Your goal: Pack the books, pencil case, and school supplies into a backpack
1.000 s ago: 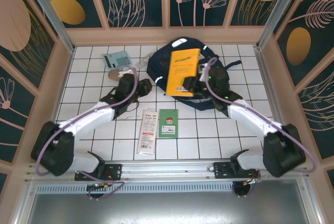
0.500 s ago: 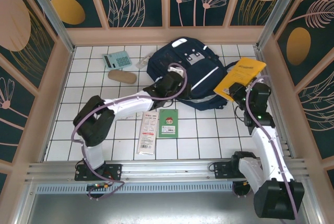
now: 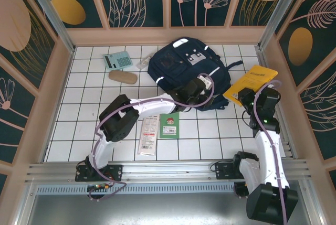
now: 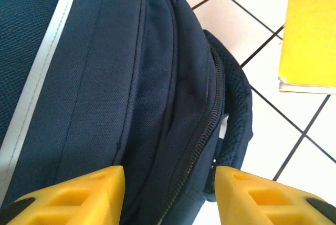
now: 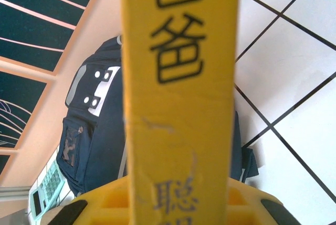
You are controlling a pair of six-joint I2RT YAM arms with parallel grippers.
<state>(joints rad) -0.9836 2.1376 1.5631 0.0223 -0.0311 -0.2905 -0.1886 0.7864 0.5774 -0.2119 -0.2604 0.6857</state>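
The orange-yellow book (image 3: 253, 81) is pinched by the right hand (image 3: 245, 96); the left hand (image 3: 203, 85) is spread over the backpack (image 3: 176, 65).

Backpack (image 4: 105, 78): matt navy woven cloth, fine ribbed weave, coarse mesh at the padded edge. Book (image 5: 178, 78): smooth yellow paper cover, lightly scuffed. Fingers (image 4: 252, 193): matt yellow plastic. Tiles (image 4: 294, 130): glossy white.

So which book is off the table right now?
The orange-yellow book, clamped in the right gripper beside the backpack; the small green book lies flat on the tiles.
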